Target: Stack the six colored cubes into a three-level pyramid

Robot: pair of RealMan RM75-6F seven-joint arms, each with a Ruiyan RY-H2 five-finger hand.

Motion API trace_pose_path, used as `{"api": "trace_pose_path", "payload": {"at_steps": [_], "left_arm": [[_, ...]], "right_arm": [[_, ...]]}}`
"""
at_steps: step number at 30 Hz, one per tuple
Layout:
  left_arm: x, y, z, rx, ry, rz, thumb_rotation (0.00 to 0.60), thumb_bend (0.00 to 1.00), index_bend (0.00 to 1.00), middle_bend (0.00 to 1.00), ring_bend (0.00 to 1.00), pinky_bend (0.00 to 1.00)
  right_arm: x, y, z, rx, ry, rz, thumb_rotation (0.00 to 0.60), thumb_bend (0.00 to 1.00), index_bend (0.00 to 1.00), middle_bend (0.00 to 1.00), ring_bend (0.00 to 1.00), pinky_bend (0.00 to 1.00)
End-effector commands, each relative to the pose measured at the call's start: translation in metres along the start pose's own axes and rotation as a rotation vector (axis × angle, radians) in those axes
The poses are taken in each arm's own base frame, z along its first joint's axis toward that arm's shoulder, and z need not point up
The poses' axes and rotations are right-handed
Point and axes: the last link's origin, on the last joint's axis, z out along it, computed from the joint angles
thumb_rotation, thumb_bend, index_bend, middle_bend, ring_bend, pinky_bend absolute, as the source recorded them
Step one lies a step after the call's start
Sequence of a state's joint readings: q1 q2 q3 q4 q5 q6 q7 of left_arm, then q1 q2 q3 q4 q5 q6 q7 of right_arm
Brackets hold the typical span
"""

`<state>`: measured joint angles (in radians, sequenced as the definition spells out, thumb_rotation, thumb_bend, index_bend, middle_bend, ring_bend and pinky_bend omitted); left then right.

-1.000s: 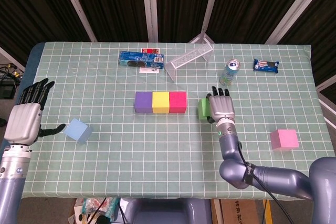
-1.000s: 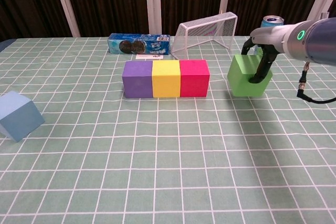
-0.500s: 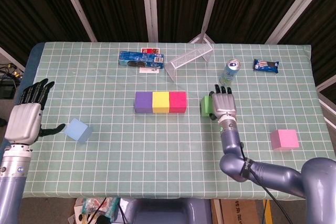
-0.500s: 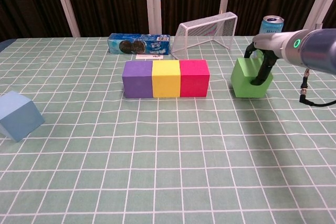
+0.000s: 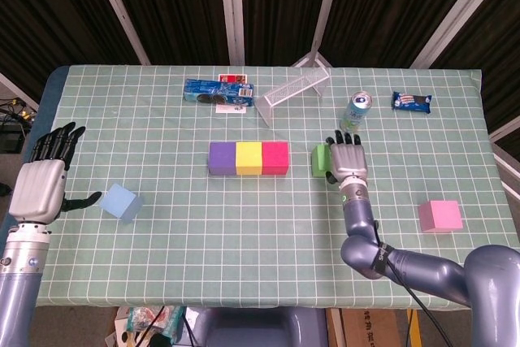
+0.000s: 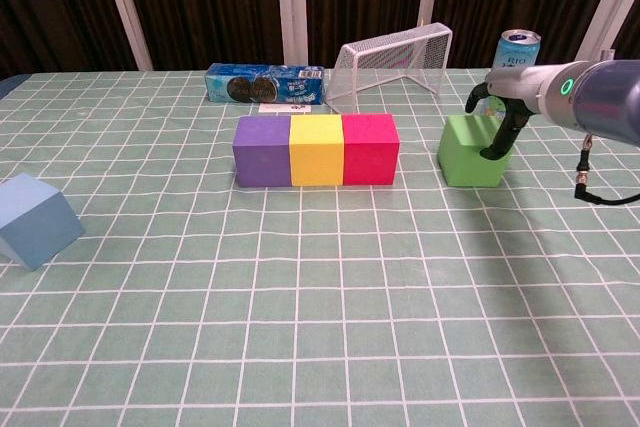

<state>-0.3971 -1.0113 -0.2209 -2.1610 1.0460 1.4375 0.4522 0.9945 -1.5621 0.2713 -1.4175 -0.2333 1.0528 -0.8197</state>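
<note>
Right hand point(image 6: 495, 122) clasps green cube point(image 6: 468, 150), just right of purple-yellow-red row point(image 5: 249, 158). Base done; second level starting. Next: lift cube onto row. Left hand point(image 5: 41, 184) spread, idle.

A purple cube point(image 6: 262, 150), a yellow cube point(image 6: 316, 150) and a red cube point(image 6: 370, 149) sit touching in a row on the green checked tablecloth point(image 6: 320, 287). Right of them, apart from the row, the right hand point(image 6: 497, 112) grips a green cube point(image 6: 472, 150), fingers hooked over its top. A light blue cube point(image 6: 36, 220) lies tilted at the left edge. Behind stand a cookie pack point(image 6: 264, 84), a small wire goal point(image 6: 392, 59) and a can point(image 6: 519, 48).
</note>
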Motion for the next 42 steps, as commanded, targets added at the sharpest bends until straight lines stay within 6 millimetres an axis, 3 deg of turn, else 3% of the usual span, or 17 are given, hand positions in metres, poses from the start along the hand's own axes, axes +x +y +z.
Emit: {"api": "trace_pose_path", "payload": {"at_steps": [1, 4, 11, 25, 42], "left_arm": [[0.0, 0.0, 0.0, -0.001, 0.0, 0.002, 0.6, 0.05, 0.0, 0.0, 0.0, 0.02], [0.0, 0.0, 0.0, -0.003, 0.001, 0.004, 0.6, 0.05, 0.0, 0.0, 0.0, 0.02], [-0.001, 0.0, 0.0, -0.004, -0.001, 0.006, 0.6, 0.05, 0.0, 0.0, 0.0, 0.02], [-0.003, 0.0, 0.0, -0.007, -0.007, 0.005, 0.6, 0.05, 0.0, 0.0, 0.0, 0.02], [-0.004, -0.001, 0.001, -0.001, -0.013, 0.003, 0.6, 0.05, 0.0, 0.0, 0.0, 0.02]], "right_arm": [[-0.002, 0.001, 0.0, -0.002, -0.004, 0.0, 0.6, 0.38, 0.11, 0.04, 0.03, 0.0], [-0.004, 0.002, 0.0, -0.002, -0.009, 0.002, 0.6, 0.38, 0.01, 0.01, 0.02, 0.0], [-0.005, 0.004, -0.003, -0.001, -0.017, 0.014, 0.6, 0.38, 0.0, 0.0, 0.01, 0.0], [-0.008, 0.005, 0.0, 0.001, 0.0, 0.084, 0.6, 0.38, 0.22, 0.02, 0.01, 0.0], [-0.011, -0.004, 0.003, -0.002, -0.024, 0.117, 0.6, 0.38, 0.23, 0.02, 0.01, 0.0]]}}
